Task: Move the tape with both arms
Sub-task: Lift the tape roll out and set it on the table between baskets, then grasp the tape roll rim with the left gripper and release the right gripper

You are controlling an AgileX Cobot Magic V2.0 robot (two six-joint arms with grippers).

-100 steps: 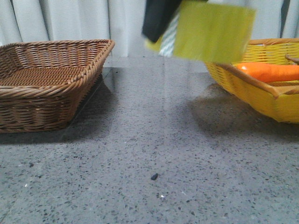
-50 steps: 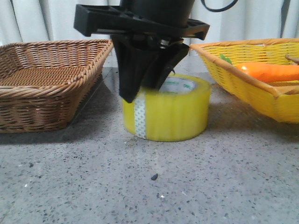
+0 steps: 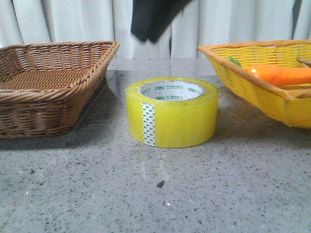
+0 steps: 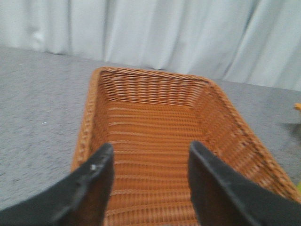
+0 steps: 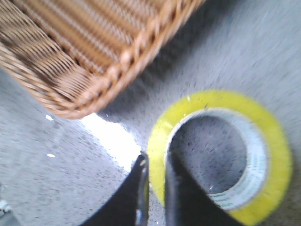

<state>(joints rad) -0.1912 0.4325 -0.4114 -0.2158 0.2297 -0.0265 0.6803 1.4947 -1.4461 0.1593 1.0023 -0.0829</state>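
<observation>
Tape: the roll of translucent yellow packing tape [image 3: 172, 112] lies flat on the grey speckled table [image 3: 160, 194], core opening upward, between the two baskets and touching neither.
Print: the white inner core carries green "deli" lettering, readable in the front view; smaller green print beside it is too fine to read.
End tab: a green-and-white patterned strip [image 3: 148, 124] runs upright down the roll's near side.
Tape from above: in the right wrist view the roll [image 5: 221, 155] shows as a yellow ring around bare table.
Right gripper: the right gripper [image 5: 156, 188] is above the tape; its dark fingers nearly meet, with only a thin slit between them, and they hold nothing. In the front view it is a dark blurred shape [image 3: 154, 17] at the top edge, clear of the roll.
Left gripper: the left gripper [image 4: 150, 183] has its fingers spread wide and empty, hovering over the brown wicker basket [image 4: 155, 141].
Brown basket: this wicker basket [image 3: 48, 82] stands left of the tape.
Yellow basket: a yellow woven basket [image 3: 272, 92] stands right of the tape, with an orange carrot [image 3: 277, 75] in it.
Backdrop: a pale curtain [image 3: 73, 22] hangs behind the table.
</observation>
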